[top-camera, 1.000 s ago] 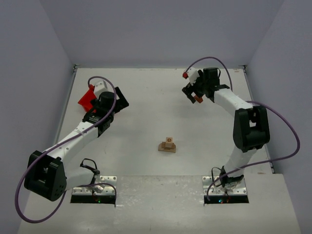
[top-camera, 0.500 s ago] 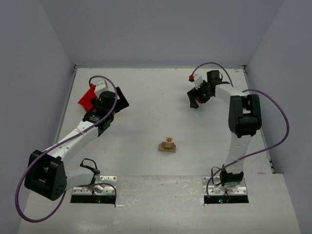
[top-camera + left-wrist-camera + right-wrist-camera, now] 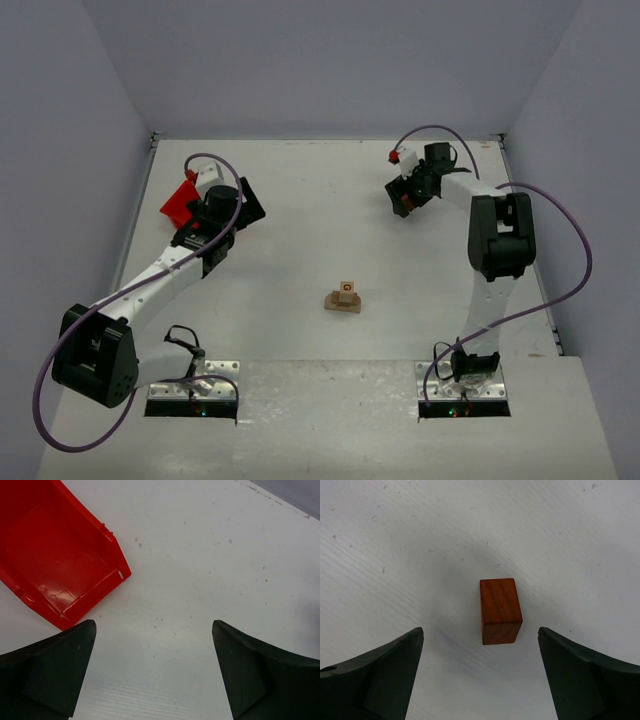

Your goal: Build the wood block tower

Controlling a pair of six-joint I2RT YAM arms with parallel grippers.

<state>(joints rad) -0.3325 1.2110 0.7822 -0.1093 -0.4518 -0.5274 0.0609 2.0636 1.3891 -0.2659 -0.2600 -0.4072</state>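
You held the right end effector point(image 3: 480, 632) wide open over the reddish-brown block point(image 3: 501, 610) toward the table's point(image 3: 300, 200) far right corner, apparently lined up to pinch its smooth, grained sides. The left end effector point(image 3: 153, 625) gaped empty beside the glossy red bin point(image 3: 55, 555) (far left side), while the pale wood block tower point(image 3: 343, 298) stood mid-table, nearer the front edge.

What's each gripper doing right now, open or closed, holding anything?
Left gripper: open, empty, near the bin.
Right gripper: open, holding nothing; the brown block sits untouched on the table between its fingers.
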